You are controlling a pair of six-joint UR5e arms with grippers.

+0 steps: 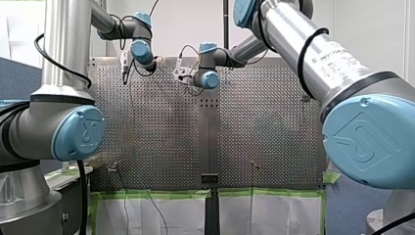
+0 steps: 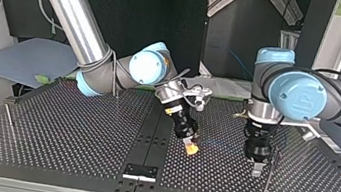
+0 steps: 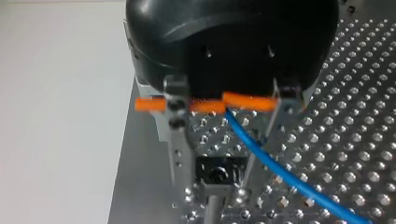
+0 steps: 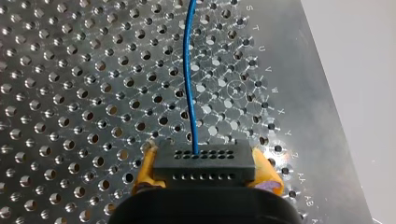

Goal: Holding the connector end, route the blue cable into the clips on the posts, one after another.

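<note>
My right claw (image 4: 205,169) is clamped on the black connector (image 4: 205,161), its yellow pads (image 4: 145,164) pressed against the block's two ends. The connector shows rows of small holes on its face. The blue cable (image 4: 187,70) leaves the middle of the connector and runs straight ahead of the claw, above the perforated surface (image 4: 70,70).

In the top view, this claw hangs tilted high above the surface near the middle. My left claw (image 2: 256,169) points straight down at that view's right, close beside a thin upright post (image 2: 268,178).

In the left wrist view, the clip's two metal prongs (image 3: 176,121) stand wide apart. The blue cable passes between them, starting where the orange bars meet and slanting down and away over the surface. Ahead of the claw, between the prongs, sits the clip's black base (image 3: 219,171) on a post. The cable runs between the clip's prongs.
</note>
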